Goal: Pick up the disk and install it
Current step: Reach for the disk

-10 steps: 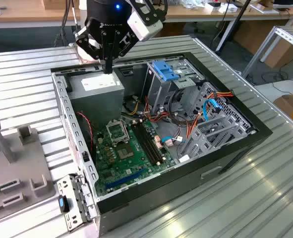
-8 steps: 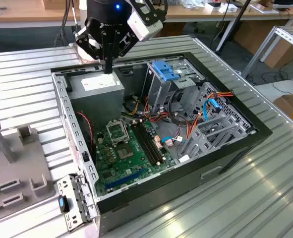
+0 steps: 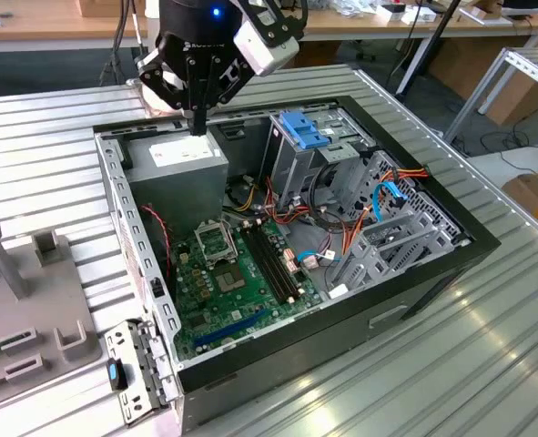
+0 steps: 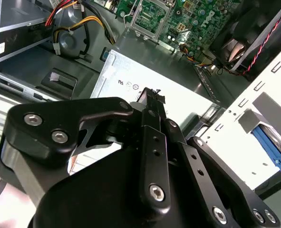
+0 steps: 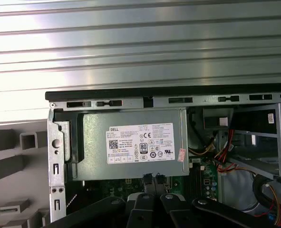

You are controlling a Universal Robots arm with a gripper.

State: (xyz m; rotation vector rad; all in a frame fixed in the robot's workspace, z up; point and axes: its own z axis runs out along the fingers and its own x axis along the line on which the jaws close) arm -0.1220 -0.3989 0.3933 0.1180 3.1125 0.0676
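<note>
End effector (image 3: pixel 197 127) hangs over the grey power box (image 3: pixel 191 173) in the far corner of the open case (image 3: pixel 250 364). Its two fingers are pressed together with nothing between them, so it holds nothing. The tips are right at the white sticker (image 5: pixel 140 142) on the box, and I cannot tell if they touch it. The disk (image 4: pixel 273 149) is not in the case. In the second wrist view a bright blue strip shows past the holed back wall (image 4: pixel 240 95) of the case, beside a grey block of the fixture (image 3: pixel 32 319) on the worktop (image 3: pixel 432 364). I think that strip is the blue frame round the disk. Most of the disk is hidden, so I cannot tell how it lies. It is apart from the end effector, with the back wall between them. The tall cage (image 3: pixel 296 168) with the blue top stands inside the case. I think the disk is hard, stiff and a bit heavy. Metal like that is likely smooth, so it could slip. A drop or a bump could break the parts inside. The blue plastic frame may bend a little. A good place to hold it would be across the two long edges, near the middle, so it does not tip.
</note>
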